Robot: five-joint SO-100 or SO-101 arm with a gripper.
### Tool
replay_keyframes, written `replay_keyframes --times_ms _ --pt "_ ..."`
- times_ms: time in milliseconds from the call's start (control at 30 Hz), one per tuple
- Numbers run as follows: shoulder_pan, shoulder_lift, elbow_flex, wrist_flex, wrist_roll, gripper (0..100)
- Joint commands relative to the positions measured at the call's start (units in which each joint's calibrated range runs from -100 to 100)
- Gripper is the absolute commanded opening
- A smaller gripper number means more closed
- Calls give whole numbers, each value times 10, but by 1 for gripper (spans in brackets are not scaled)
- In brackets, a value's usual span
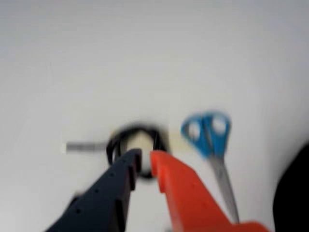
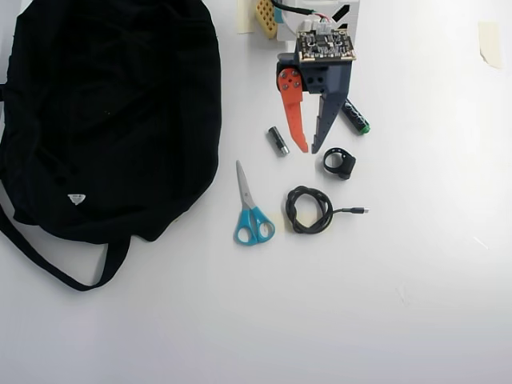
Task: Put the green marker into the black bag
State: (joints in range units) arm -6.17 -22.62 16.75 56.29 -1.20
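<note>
Overhead view shows our gripper (image 2: 309, 150) with jaws slightly apart and empty, tips aimed between battery (image 2: 278, 141) and black ring (image 2: 339, 164). The marker (image 2: 357, 118) lies half-hidden beside the dark jaw, ungrasped; the bag (image 2: 108, 112) waits well left.

Overhead view: the black bag (image 2: 112, 112) is spread over the upper left of the frame, with a strap (image 2: 48, 264) trailed toward the lower left. The gripper (image 2: 309, 150) is placed at upper centre, tips pointed down-frame. The green marker (image 2: 355, 117) is partly hidden just right of the gripper. A battery (image 2: 278, 140) is set just left of the tips, and a small ring-shaped item (image 2: 339, 163), possibly a clip, just right of them. Below-centre, scissors (image 2: 251, 210) are laid left of a coiled cable (image 2: 309, 210).

Wrist view: the coiled cable (image 1: 137, 145) is seen beyond the tips (image 1: 146, 162), the scissors (image 1: 212, 150) to its right.
</note>
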Motion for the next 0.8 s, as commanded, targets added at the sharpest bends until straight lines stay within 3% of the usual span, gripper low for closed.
replay_keyframes --times_ms 0,233,767 --pt "-13 -19 -36 125 -1 2" --pt "-18 -19 -38 254 -2 2" --pt "-21 -19 -77 339 -1 2"
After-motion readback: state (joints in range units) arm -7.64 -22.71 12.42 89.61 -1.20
